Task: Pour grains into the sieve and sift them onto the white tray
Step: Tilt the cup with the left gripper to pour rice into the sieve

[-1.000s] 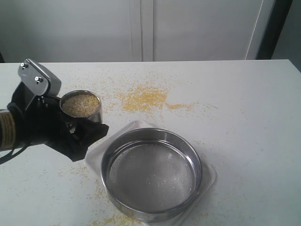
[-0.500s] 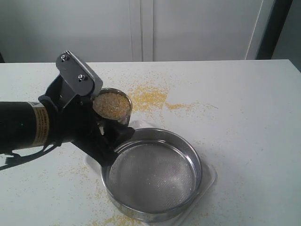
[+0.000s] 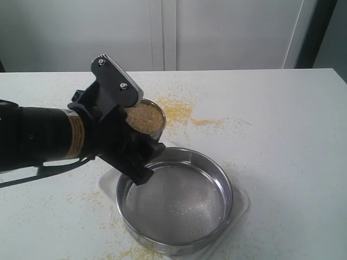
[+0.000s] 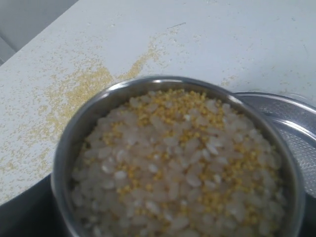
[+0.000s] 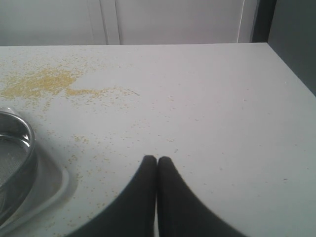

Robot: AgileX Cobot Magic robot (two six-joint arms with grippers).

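Gripping full cup (image 3: 148,117) by sieve (image 3: 176,201): L pincer (image 3: 140,142)

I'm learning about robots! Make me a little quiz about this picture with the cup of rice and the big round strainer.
1. True or false: the sieve already holds a big heap of grains.
2. What holds the steel cup? A) the left gripper B) a person's hand C) nothing at all
3. Fill in: the sieve sits on a flat white ____.

Key
1. False: its mesh is almost bare, and the grains are in the cup.
2. A.
3. Tray: the white tray shows under the sieve.
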